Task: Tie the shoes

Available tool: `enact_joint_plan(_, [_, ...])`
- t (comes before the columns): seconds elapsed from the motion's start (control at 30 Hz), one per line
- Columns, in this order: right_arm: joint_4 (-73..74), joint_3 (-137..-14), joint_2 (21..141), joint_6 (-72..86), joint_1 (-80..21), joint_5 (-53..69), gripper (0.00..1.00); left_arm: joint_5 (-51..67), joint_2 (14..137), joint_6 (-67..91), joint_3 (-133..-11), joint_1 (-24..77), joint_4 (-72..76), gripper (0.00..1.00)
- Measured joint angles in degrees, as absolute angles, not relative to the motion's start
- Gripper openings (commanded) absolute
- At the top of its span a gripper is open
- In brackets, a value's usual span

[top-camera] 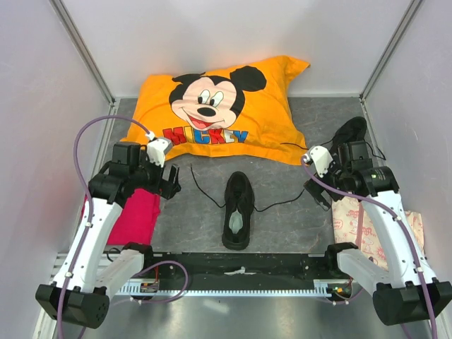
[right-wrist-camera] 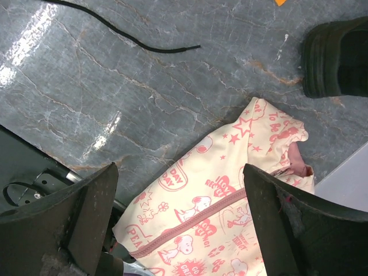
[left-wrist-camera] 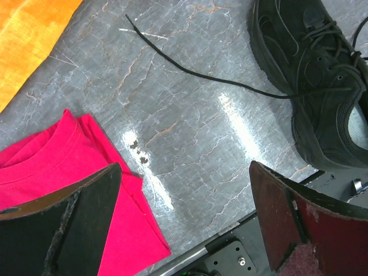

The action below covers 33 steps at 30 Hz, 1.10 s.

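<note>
1. Shoes: front shoe (top-camera: pixel 238 210) lies untied before the Mickey pillow (top-camera: pixel 212 106), laces (left-wrist-camera: pixel 218 82) splayed toward each arm; second shoe (top-camera: pixel 351 133) by its right corner.
2. Left gripper (left-wrist-camera: pixel 184 218), right gripper (right-wrist-camera: pixel 178 218) hover with fingers spread, empty, presumably poised for laces.

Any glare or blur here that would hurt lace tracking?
Top external: soft, even light and no glare, but the centre shoe is near-featureless black. Left wrist: bright glare streaks on the table, clear of the lace. Right wrist: similar streaks at left, and the lace end is sharp.
</note>
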State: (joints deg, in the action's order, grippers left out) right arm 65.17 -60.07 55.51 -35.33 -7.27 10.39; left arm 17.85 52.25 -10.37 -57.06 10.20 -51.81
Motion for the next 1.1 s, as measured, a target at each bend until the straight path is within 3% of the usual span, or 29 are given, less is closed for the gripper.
enact_joint_plan(0.5, [60.03,-56.88,63.09,-33.74,-7.7,8.19,0.98,15.49,60.2,-17.98,-55.44,10.24,-50.48,0.96])
enact_joint_plan(0.77, [54.04,-57.01,70.06,-25.39,-11.09,7.51,0.98,7.92,68.79,-2.98,-53.95,11.86,-42.15,0.91])
enact_joint_plan(0.9, [51.7,-57.3,72.64,-18.59,-12.73,7.84,0.98,3.01,73.8,4.43,-52.75,15.75,-38.37,0.85])
enact_joint_plan(0.93, [51.05,-57.3,73.21,-16.64,-13.06,7.6,0.98,2.17,74.96,5.52,-52.73,16.58,-37.69,0.76])
enact_joint_plan(1.03, [49.36,-57.3,74.78,-11.16,-13.67,6.52,0.96,-0.27,78.59,8.56,-52.73,19.09,-34.89,0.64])
enact_joint_plan(1.1, [48.23,-57.25,75.37,-8.12,-13.67,5.3,0.93,-1.69,81.06,9.74,-52.82,20.58,-32.86,0.64])
